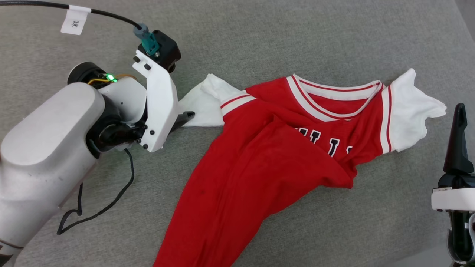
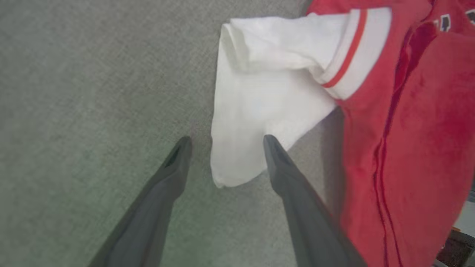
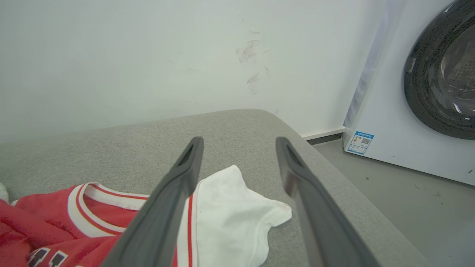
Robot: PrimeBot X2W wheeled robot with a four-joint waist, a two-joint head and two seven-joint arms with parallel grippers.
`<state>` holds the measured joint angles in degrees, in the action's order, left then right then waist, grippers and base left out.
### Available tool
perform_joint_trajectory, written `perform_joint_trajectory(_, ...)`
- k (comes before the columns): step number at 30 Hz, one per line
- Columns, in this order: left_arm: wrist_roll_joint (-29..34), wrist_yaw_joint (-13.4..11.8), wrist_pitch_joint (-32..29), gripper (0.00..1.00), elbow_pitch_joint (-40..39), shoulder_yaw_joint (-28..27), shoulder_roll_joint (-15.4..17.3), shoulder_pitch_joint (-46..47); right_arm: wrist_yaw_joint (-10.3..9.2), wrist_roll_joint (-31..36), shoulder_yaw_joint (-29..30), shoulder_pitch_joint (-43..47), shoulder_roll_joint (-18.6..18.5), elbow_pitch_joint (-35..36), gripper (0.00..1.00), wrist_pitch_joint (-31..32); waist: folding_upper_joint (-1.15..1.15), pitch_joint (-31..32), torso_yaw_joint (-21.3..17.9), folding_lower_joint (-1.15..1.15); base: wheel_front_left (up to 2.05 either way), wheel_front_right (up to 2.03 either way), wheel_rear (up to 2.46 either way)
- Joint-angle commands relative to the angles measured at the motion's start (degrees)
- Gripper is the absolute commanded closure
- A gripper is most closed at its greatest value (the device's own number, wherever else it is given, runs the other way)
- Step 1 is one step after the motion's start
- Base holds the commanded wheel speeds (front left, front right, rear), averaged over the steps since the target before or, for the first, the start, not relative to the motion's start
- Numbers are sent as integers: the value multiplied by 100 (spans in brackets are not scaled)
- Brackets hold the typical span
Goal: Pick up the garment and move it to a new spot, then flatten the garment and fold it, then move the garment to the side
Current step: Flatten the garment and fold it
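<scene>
Pointing at garment (image 2: 408,129), left tool (image 2: 226,140) splayed, perhaps touching

A red fold covers most of the jersey's (image 1: 259,159) lettering (image 1: 328,142), and its lower end runs off the head view's bottom edge. The left gripper's (image 2: 225,140) fingers (image 1: 184,118) hide mostly behind a white bracket (image 1: 159,107). The washing machine's (image 3: 386,122) sticker (image 3: 360,142) is too small to read.
</scene>
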<state>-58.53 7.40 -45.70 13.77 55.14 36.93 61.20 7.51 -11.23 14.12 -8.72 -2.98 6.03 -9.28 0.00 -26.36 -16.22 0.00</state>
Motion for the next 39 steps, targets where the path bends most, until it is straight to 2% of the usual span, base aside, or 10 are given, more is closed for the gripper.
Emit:
perform_joint_trajectory(1, -39, 2, -7, 0, 36, 50, 6, 51, -4, -25, 4, -65, 17, -34, 0, -53, 0, -80, -67, 0, 0, 0, 0)
perform_joint_trajectory(3, -93, 2, -98, 0, 118, 208, 31, 36, -4, -31, 15, -93, 17, -103, 0, -96, 0, -115, -81, 0, 0, 0, 0)
perform_joint_trajectory(4, -131, 2, -150, 15, 144, 300, 55, 4, -4, -24, 24, -107, 17, -133, 0, -120, 0, -125, -82, 0, 0, 0, 0)
perform_joint_trajectory(5, -160, 2, -204, 61, 172, 391, 82, -42, -4, -18, 37, -124, 17, -163, 0, -136, 0, -130, -78, 0, 0, 0, 0)
perform_joint_trajectory(6, -168, 2, -227, 87, 171, 485, 117, -75, -4, -11, 55, -138, 17, -183, 0, -154, 0, -131, -67, 0, 0, 0, 0)
perform_joint_trajectory(7, -175, 2, -216, 100, 161, 558, 150, -91, -4, 0, 80, -144, 17, -201, 0, -162, 0, -129, -43, 0, 0, 0, 0)
perform_joint_trajectory(13, -163, 1, 560, 100, 114, 643, 201, 21, -4, 132, 96, -224, 17, -291, 0, -175, 0, 7, 191, 0, 0, 0, 0)
perform_joint_trajectory(23, 596, -7, 3387, 100, 696, 205, 98, 393, -4, 480, 190, -187, 14, -200, 0, 34, 0, 641, 825, 0, 0, 0, 0)
perform_joint_trajectory(28, 914, -127, 4597, 100, 1002, -48, 99, 283, -4, 580, 195, -79, 13, -140, 0, 209, 0, 970, 1226, 0, 0, 0, 0)
perform_joint_trajectory(39, 581, -313, 5222, 100, 1553, -90, 392, -860, -4, 746, 100, 13, 14, -110, 0, 531, 0, 1216, 1896, 0, 0, 0, 0)
